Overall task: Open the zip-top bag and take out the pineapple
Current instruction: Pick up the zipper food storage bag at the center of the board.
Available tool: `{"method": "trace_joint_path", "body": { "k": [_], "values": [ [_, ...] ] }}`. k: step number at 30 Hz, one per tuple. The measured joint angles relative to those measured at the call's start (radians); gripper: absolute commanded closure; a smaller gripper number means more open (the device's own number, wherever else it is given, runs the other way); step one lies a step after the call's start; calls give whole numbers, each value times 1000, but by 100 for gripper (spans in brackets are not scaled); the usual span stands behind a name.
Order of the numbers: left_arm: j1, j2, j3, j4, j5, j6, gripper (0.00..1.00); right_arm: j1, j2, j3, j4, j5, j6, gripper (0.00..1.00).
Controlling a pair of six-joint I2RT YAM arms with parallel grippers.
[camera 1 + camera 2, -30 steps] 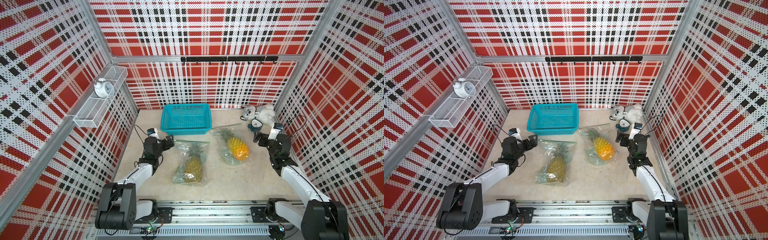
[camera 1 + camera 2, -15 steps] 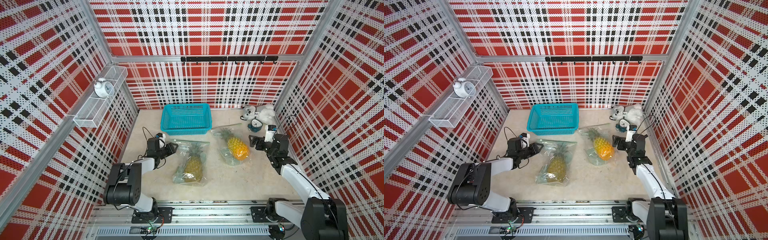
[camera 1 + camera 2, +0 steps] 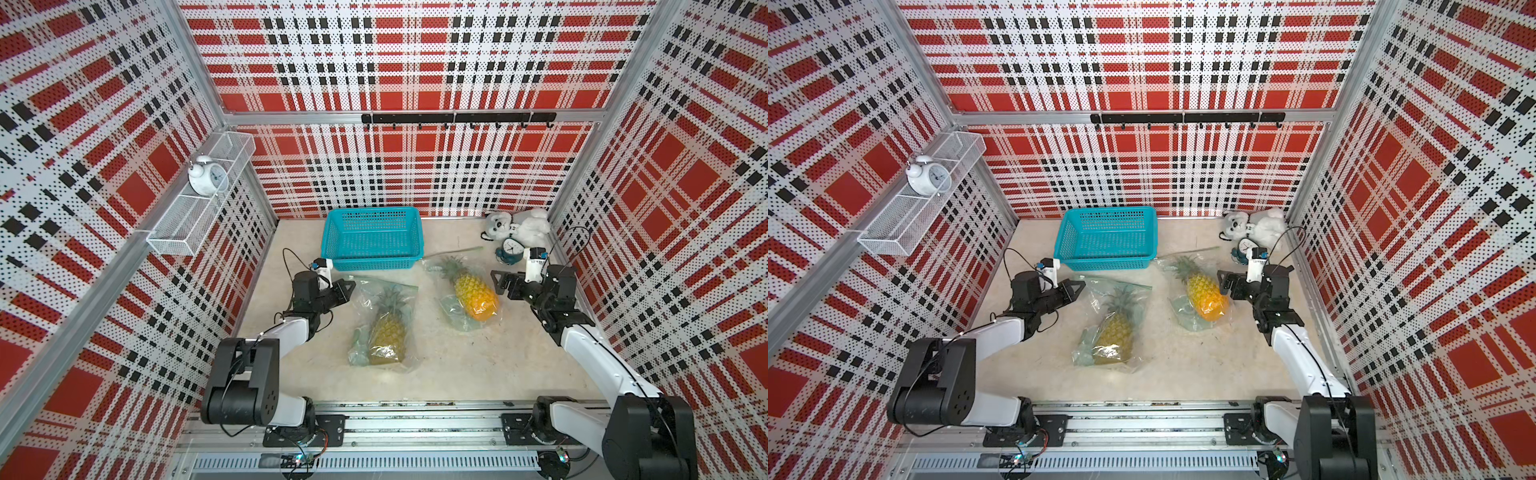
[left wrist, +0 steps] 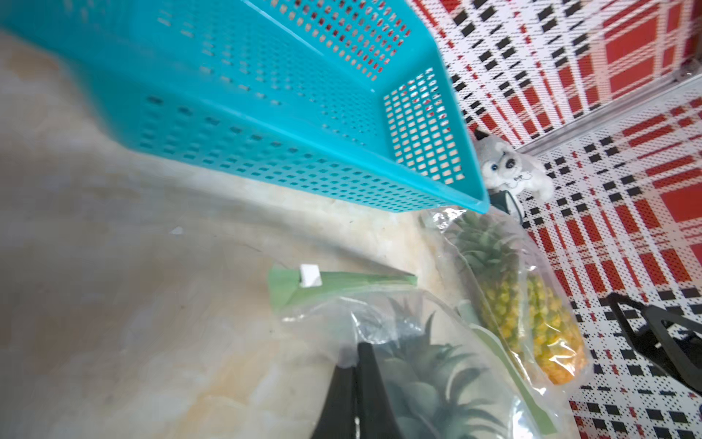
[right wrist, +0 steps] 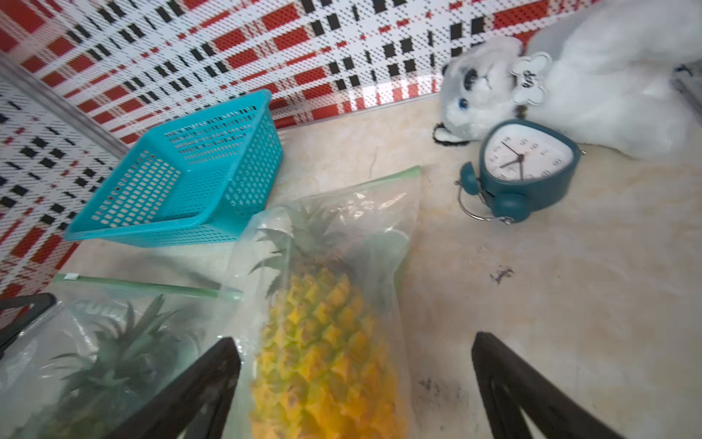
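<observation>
Two clear zip-top bags lie on the floor, each holding a pineapple. The left bag [image 3: 384,324] holds a greenish pineapple [image 4: 429,380]. Its green zip strip [image 4: 342,281] carries a white slider [image 4: 309,275]. My left gripper [image 3: 352,286] is shut, pinching the film at this bag's corner just below the zip [image 4: 355,347]. The right bag [image 3: 469,295] holds a yellow-orange pineapple [image 5: 323,342]. My right gripper [image 3: 498,282] stands wide open just right of it, low over the fruit's side, touching nothing [image 5: 355,353].
A teal basket [image 3: 374,239] stands behind the bags, close to the left bag's zip. A plush dog [image 3: 519,224] and a teal alarm clock [image 3: 510,250] sit in the back right corner. A white clock [image 3: 205,178] rests on a wire wall shelf.
My left gripper reached to the left bag's corner and closed on the film. My right gripper moved left toward the right bag, still open.
</observation>
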Motion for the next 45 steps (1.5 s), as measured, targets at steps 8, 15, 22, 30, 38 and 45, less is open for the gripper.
{"method": "trace_joint_path", "body": {
  "k": [8,15,22,30,38,45],
  "values": [
    [-168,-42,177,-106,-16,80,100,133,45,104,8,-65,-2,0],
    [-302,-39,367,-257,-21,181,100,195,119,109,164,-253,-97,1],
    [-378,-36,495,-370,-19,277,100,254,270,274,148,-443,-259,8],
    [-449,37,689,-543,-13,363,100,273,302,365,95,-521,-369,9],
    [-523,94,850,-689,-21,455,100,274,302,435,-34,-530,-499,13],
    [-534,63,852,-745,-103,524,100,274,281,451,-167,-533,-614,12]
  ]
}}
